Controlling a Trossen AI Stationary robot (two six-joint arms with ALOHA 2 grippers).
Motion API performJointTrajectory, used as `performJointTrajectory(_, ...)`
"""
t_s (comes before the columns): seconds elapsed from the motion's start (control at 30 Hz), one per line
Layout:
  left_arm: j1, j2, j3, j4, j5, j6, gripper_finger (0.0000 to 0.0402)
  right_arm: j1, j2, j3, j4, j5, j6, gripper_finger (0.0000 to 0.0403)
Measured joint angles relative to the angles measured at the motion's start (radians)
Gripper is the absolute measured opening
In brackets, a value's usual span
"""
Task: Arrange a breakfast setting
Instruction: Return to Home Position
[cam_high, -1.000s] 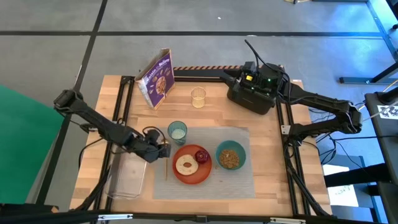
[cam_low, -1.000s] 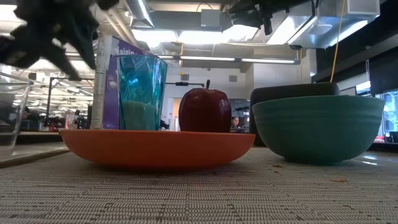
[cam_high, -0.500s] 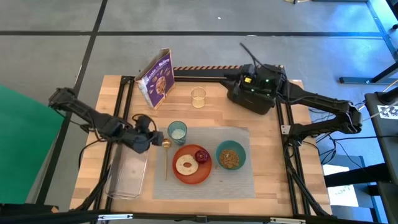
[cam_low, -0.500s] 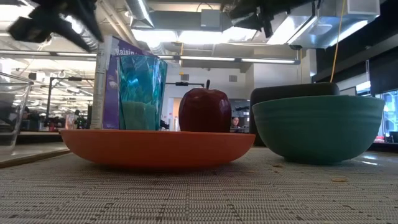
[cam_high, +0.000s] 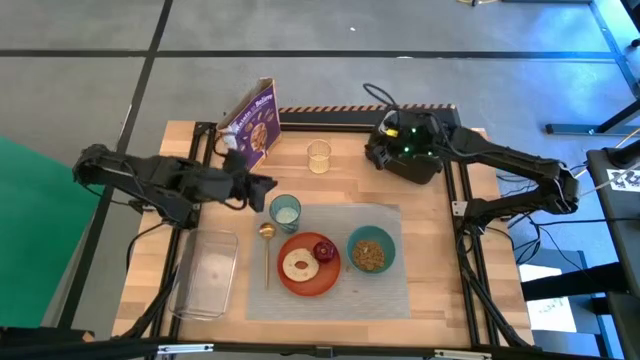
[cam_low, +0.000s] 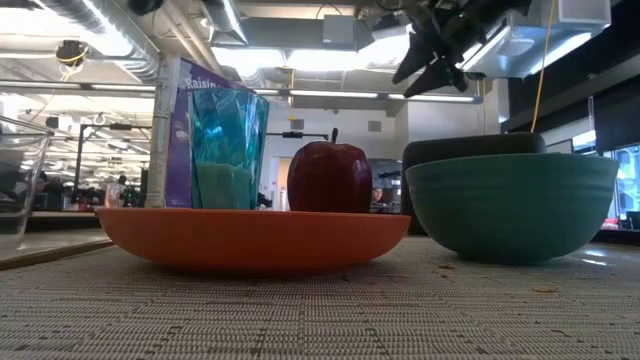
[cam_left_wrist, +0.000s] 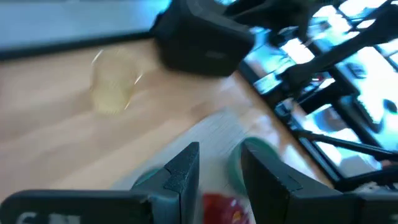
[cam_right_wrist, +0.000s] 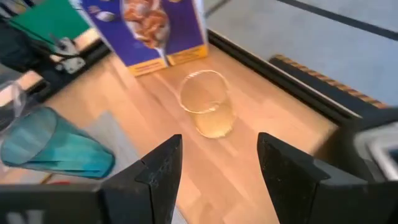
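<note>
The grey placemat (cam_high: 390, 295) carries the orange plate (cam_high: 312, 284) with a bagel (cam_high: 299, 265) and a red fruit (cam_high: 325, 250). The teal bowl (cam_high: 371, 250) of brown cereal stands to its right. The pale blue cup (cam_high: 285, 211) stands at the mat's far left corner. The gold spoon (cam_high: 267, 252) lies flat on the mat, left of the plate. My left gripper (cam_high: 268, 184) hovers open and empty beyond the cup. My right gripper (cam_high: 372, 150) is open and empty between the black toaster (cam_high: 415, 160) and a clear glass (cam_right_wrist: 206, 111).
The purple cereal box (cam_high: 252, 127) stands at the far left. A clear glass (cam_high: 319, 157) stands beside it. A clear plastic container (cam_high: 205, 282) lies at the near left, off the mat. Bare wood shows to the right of the mat.
My left gripper has risen from the spoon's place beside the plate and gone toward the table's far edge, past the cup. The spoon stays flat on the mat. My right gripper has come down beside the toaster.
</note>
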Motion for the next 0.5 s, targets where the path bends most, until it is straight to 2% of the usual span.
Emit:
performJointTrajectory(0.1, 0.03, 0.0, 0.023, 0.09, 0.027, 0.157, 0.0112, -0.031, 0.002, 0.054, -0.143, -0.023, -0.001, 0.0198)
performJointTrajectory(0.27, 0.059, 0.015, 0.024, 0.285, 0.097, 0.484, 0.0112, -0.051, -0.003, 0.121, -0.283, -0.141, -0.027, 0.0198)
performJointTrajectory(0.43, 0.076, 0.014, 0.024, 0.455, 0.1, 0.708, 0.0112, -0.01, -0.035, 0.199, -0.267, -0.321, -0.022, 0.0198)
performJointTrajectory(0.5, 0.092, -0.006, 0.024, 0.504, 0.119, 0.752, 0.0112, 0.031, -0.058, 0.242, -0.247, -0.331, -0.021, 0.0195)
